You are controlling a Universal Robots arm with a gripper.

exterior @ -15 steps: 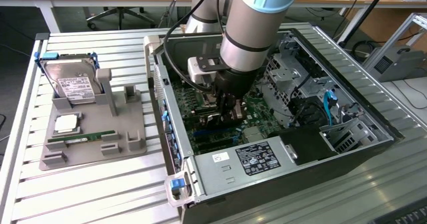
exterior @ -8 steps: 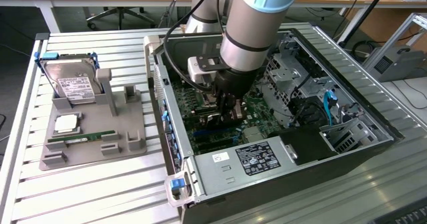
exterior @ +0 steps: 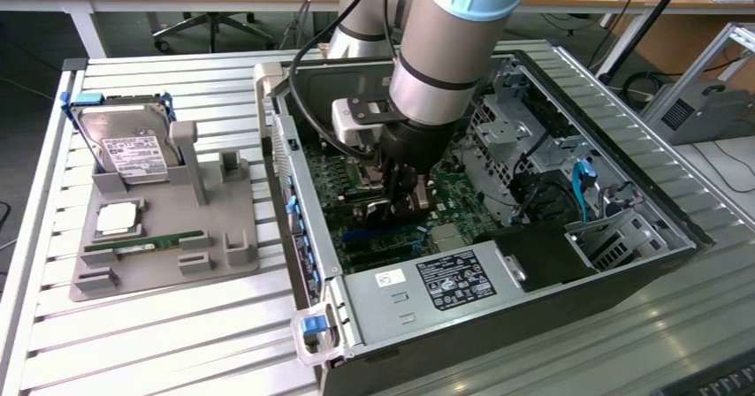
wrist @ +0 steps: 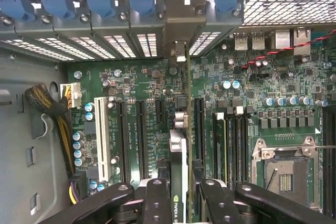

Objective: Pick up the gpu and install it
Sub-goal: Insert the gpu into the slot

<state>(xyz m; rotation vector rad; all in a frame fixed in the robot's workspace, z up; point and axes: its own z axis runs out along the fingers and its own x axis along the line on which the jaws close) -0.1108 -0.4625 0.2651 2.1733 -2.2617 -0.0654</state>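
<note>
Thin gpu card, clamped edgewise in the half-closed gripper over the green motherboard, could jam if skewed off-slot.

The gripper sits inside the computer case, above the motherboard, with the gpu on edge between its jaws. Outside the case, to the exterior view's left of the gripper, a holder on the worktop carries a hard drive and a memory stick.
</note>
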